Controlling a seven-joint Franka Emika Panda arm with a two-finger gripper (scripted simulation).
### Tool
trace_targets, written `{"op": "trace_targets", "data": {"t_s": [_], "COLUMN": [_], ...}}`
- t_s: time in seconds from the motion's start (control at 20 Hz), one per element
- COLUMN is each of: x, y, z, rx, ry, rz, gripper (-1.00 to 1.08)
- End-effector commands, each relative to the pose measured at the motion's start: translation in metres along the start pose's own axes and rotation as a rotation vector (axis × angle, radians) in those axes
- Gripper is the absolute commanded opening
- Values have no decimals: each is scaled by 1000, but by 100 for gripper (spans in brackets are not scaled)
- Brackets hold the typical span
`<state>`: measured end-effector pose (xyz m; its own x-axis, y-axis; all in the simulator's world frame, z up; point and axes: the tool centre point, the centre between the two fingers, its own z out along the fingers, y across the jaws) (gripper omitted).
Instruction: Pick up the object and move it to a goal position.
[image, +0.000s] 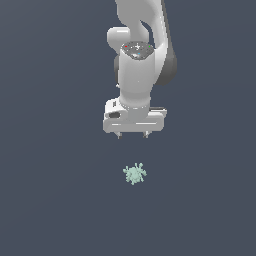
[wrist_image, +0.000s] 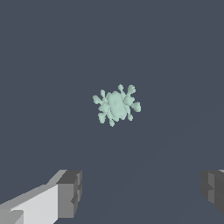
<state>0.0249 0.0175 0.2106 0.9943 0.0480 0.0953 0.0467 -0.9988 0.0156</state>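
Exterior view: I see the gripper (image: 133, 135) hanging off the white arm (image: 142, 55), pointing down, with the object (image: 134, 173) lying on the dark floor (image: 50, 200) below it.
Object from gripper, exterior: it sits apart from the fingertips, lower in this picture and nearly in line with the gap between them; how much of that offset is height I cannot judge.
Wrist view: the object (wrist_image: 116, 105) shows as a pale mint burr with short nubs, roughly round, so I read no clear long axis.
Fingers, wrist: both pads (wrist_image: 71, 192) stand wide apart, nothing between them, and the object lies ahead of the gap rather than inside it.
Next move, my judgement: advance over the object, then descend; any finger orientation should serve.
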Motion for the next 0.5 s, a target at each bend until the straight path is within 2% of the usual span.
{"op": "trace_targets", "data": {"t_s": [0.0, 0.45], "x": [0, -4], "y": [0, 0], "z": [0, 3], "rx": [0, -26], "ry": [0, -19], "rz": [0, -7], "gripper": [100, 100]}}
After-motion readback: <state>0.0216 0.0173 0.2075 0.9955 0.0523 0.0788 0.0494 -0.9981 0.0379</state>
